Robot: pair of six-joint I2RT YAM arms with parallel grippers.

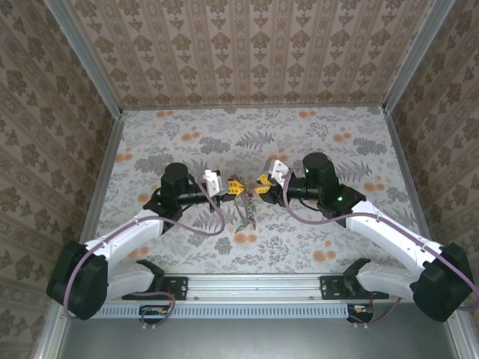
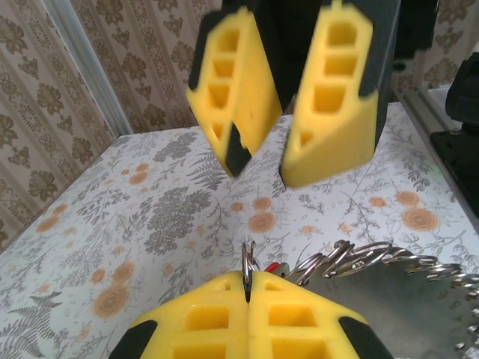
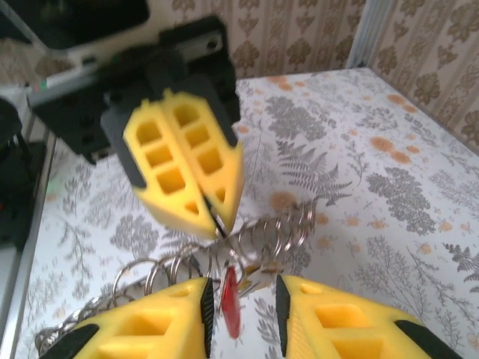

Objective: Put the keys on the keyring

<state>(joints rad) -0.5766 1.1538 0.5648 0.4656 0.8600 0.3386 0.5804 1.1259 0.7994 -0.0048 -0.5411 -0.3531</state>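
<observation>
My left gripper (image 2: 248, 278) is shut on a thin metal ring (image 2: 248, 258) at the top of the keyring (image 2: 408, 303), a grey hoop strung with several small split rings (image 2: 352, 258). The bunch hangs below the two grippers over mid-table (image 1: 245, 213). A red key (image 3: 230, 303) dangles between the jaws of my right gripper (image 3: 243, 290), which stand open; the key hangs close to the left finger and clear of the right one. The two grippers face each other tip to tip, left gripper (image 1: 236, 185) and right gripper (image 1: 260, 182). Other keys are hidden among the rings.
The floral table top (image 1: 299, 142) is bounded by patterned walls with metal corner posts (image 1: 112, 105). Purple cables loop under each arm (image 1: 213, 224). The arm bases sit on the rail (image 1: 254, 288) at the near edge.
</observation>
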